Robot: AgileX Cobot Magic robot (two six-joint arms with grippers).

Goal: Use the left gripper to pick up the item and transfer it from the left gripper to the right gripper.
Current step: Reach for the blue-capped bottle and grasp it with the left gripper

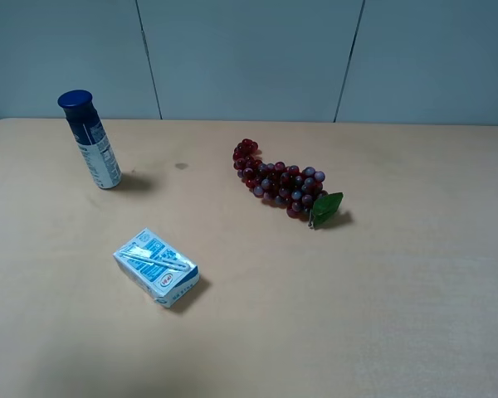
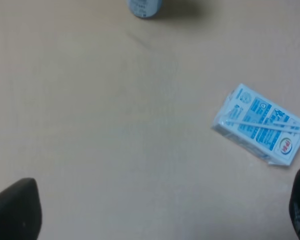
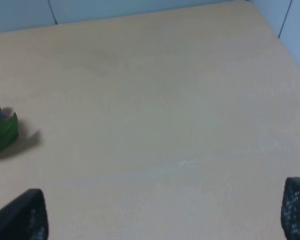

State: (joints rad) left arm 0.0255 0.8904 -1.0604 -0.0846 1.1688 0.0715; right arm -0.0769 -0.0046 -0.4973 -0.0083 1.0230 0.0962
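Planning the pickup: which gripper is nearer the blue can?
Left. The left gripper has the can ahead, past the carton; the right gripper sees only the grape leaf.

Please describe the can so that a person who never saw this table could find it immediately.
On the light wooden table, look to the far left side in the high view, near the wall. There the can stands upright. It is the only tall, slim cylinder, with a dark blue cap, unlike the lying carton and the red grape bunch.
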